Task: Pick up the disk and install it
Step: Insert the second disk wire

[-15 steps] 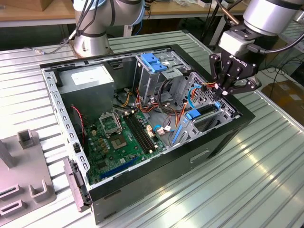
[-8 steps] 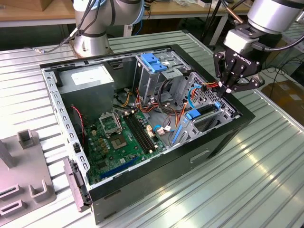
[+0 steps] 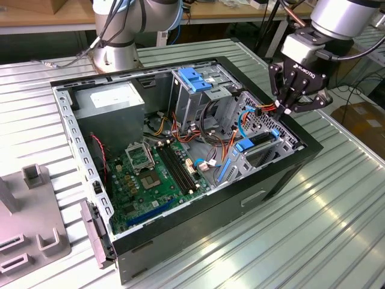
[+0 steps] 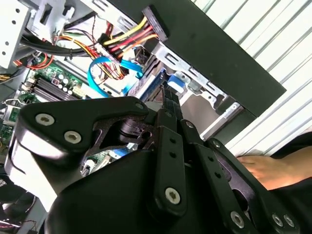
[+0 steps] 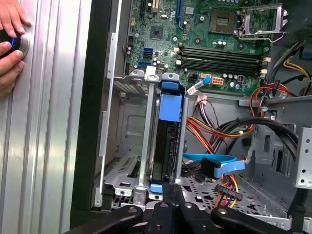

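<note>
Black linkage of your gripper [image 4: 168, 105] sits closest to both wrist cameras, its fingers drawn together into a narrow pair. In the exterior view the gripper [image 3: 286, 109] hangs over the open computer case [image 3: 198, 238], at the corner on the exterior view's right, and you cannot tell whether the fingertips still pinch anything.

Around it you have a bundle of red, yellow and black power wires [image 4: 124, 41] and a looping blue data cable [image 5: 217, 165], both just beside the bay. A tall drive cage with a blue bracket [image 3: 194, 78] stands near the case's middle, and the green motherboard [image 5: 214, 39] lies nearer the exterior camera. Someone's hand [image 5: 12, 44] rests on the ribbed metal table [image 5: 53, 122].

Your disk [image 5: 168, 131] stands on edge in the metal bay directly under the fingertips, dark-bodied with bright blue rail ends.
</note>
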Motion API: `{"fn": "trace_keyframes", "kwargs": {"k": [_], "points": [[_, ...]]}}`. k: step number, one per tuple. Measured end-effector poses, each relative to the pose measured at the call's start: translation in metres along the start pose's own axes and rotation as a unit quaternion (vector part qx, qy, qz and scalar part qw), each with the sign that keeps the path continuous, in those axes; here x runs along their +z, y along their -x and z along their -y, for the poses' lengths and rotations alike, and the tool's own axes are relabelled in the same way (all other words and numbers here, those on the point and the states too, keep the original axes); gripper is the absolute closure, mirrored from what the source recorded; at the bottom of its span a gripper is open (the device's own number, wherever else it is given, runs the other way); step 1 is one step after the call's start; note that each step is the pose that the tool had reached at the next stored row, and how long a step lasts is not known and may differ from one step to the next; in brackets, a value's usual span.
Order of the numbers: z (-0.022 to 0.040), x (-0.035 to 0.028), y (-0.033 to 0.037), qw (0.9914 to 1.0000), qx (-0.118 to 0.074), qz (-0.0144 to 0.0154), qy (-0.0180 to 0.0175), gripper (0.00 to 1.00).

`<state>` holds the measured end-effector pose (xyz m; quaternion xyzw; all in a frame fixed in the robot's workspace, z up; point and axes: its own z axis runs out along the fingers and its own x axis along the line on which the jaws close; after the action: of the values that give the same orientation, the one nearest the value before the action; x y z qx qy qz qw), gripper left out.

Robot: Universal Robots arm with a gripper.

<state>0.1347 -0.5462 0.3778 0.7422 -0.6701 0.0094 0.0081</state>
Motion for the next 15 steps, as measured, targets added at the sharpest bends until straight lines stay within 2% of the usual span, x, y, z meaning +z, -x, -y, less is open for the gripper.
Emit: {"fn": "trace_keyframes", "kwargs": {"k": [3,5,9,10,12,13,15], "points": [[0.0007,-0.0002,0.0053,0.99998,-0.006,0.0,-0.0001,0.89],[0.0009,-0.0001,0.0068,0.99966,-0.026,-0.0001,-0.0006,0.89],[0.0012,0.0,0.0068,0.998,-0.063,-0.0001,-0.0016,0.89],[0.0016,0.0001,0.0068,0.99717,-0.075,-0.0001,-0.0019,0.89],[0.0023,0.0003,0.0067,0.99633,-0.086,-0.0002,-0.0026,0.89],[0.0029,0.0007,0.0071,0.99585,-0.091,-0.0007,-0.005,0.89],[0.0034,0.0008,0.0073,0.99521,-0.097,-0.0011,-0.0072,0.89]]}}
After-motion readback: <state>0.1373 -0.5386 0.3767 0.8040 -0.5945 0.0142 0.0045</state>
